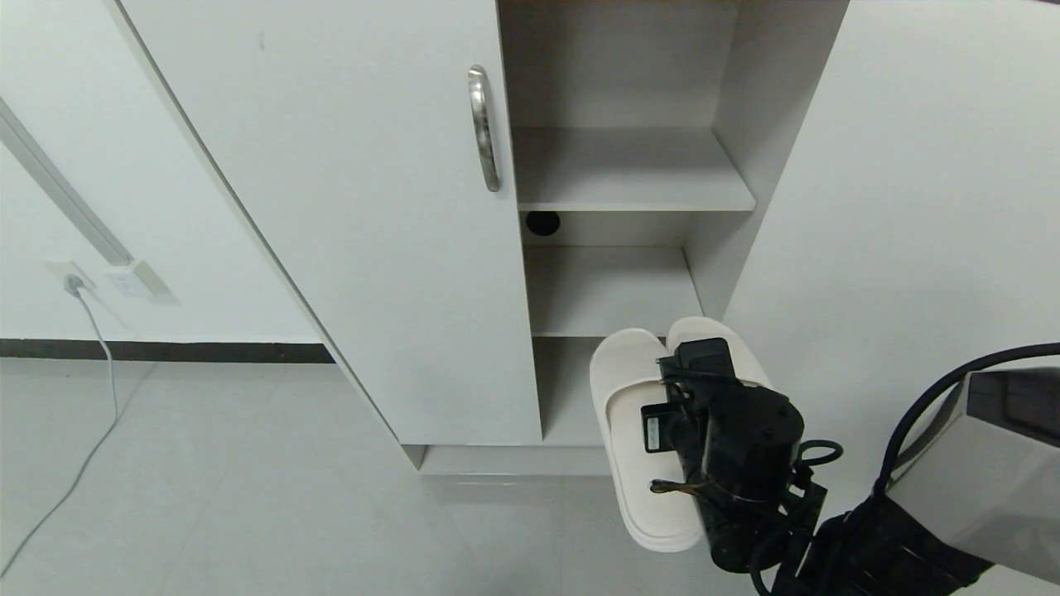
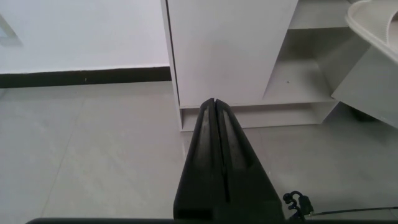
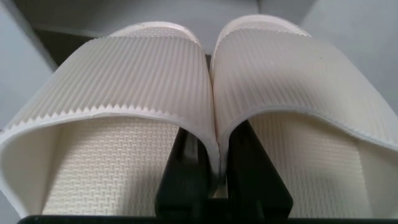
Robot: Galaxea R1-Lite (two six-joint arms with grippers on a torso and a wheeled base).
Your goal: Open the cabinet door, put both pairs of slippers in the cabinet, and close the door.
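Clamping right jaws on touching inner edges of cream ribbed slippers (image 1: 619, 406) just before the open bay of the cabinet (image 1: 629, 170), between closed door (image 1: 348, 207) and open door (image 1: 911, 215). Pressing left jaws together above floor (image 1: 207, 497).

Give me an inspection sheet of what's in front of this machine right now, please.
Surface: grey tiled floor.
Job's things: cabinet, right door open, left door shut; one pair of white slippers held before the lower shelves.
Clutter: nothing seen.
Grippers: right gripper shut on the slippers' inner edges; left gripper shut, holding nothing, above the floor.
Cables: grey cord from a wall socket.
Surroundings: white wall, dark skirting.
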